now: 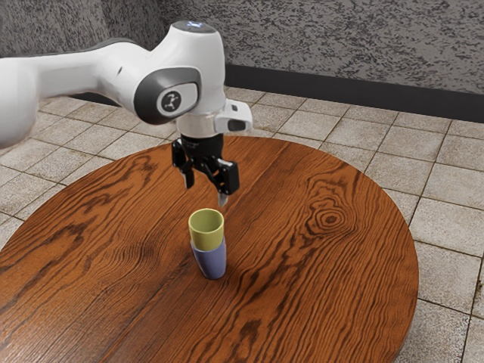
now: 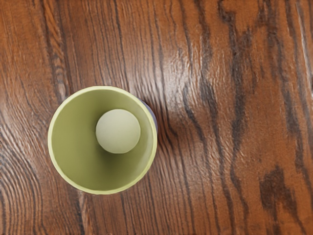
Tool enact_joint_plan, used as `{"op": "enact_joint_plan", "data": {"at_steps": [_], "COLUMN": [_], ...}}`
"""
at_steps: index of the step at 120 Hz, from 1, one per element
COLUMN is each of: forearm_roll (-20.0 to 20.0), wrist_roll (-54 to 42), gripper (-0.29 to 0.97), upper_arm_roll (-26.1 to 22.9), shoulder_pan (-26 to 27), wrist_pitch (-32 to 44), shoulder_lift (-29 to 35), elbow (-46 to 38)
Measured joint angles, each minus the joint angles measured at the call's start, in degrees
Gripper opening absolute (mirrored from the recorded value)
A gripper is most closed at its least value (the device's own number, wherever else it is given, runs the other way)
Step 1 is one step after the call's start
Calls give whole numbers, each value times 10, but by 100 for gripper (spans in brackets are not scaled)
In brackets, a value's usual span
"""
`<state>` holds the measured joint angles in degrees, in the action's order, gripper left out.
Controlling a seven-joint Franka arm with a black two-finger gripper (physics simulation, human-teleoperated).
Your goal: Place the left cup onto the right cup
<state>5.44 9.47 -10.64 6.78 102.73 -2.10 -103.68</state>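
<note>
**Inspector:** Position of the cups is to be stated.

**Assessor:** The yellow-green cup [image 1: 206, 229] is found seated upright in the mouth of the purple cup [image 1: 211, 261]. The two are stacked as one column near the middle of the round wooden table [image 1: 325, 257]. Only the upper part of the yellow-green cup is exposed above the purple cup's rim. The purple cup's base is planted on the table top.

**Inspector:** And the gripper?

**Assessor:** The gripper [image 1: 206, 189] is recorded above the stack and apart from it, a little toward the exterior view's far side. Its fingers [image 1: 224, 198] are spread, and nothing is clamped or carried between them. No contact with either cup is observed. The white arm [image 1: 76, 83] is seen entering from the exterior view's left.

**Inspector:** What is confirmed from the wrist camera?

**Assessor:** The yellow-green cup [image 2: 78, 147] is viewed from directly overhead. Its rim is shown as a full ring and its pale inner floor is visible. Wood grain is noted on all sides of it.

**Inspector:** Surroundings?

**Assessor:** A tiled floor [image 1: 446, 151] is noted beyond the table's edge.
</note>
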Motion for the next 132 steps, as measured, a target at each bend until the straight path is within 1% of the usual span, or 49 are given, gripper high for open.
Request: {"op": "enact_joint_plan", "data": {"at_steps": [45,85,96,112,132], "forearm_roll": [-13,-16,-16,-16,-14], "wrist_roll": [-3,-19,-25,-36,-48], "gripper": [68,68,68,68,68], "upper_arm_roll": [5,24,39,54,60], "shoulder_pan": [-6,-2,8,15,8], "wrist_pitch": [-54,-107,-120,-131,-138], "shoulder_lift": [13,13,12,12,12], "elbow": [30,62,71,77,83]}}
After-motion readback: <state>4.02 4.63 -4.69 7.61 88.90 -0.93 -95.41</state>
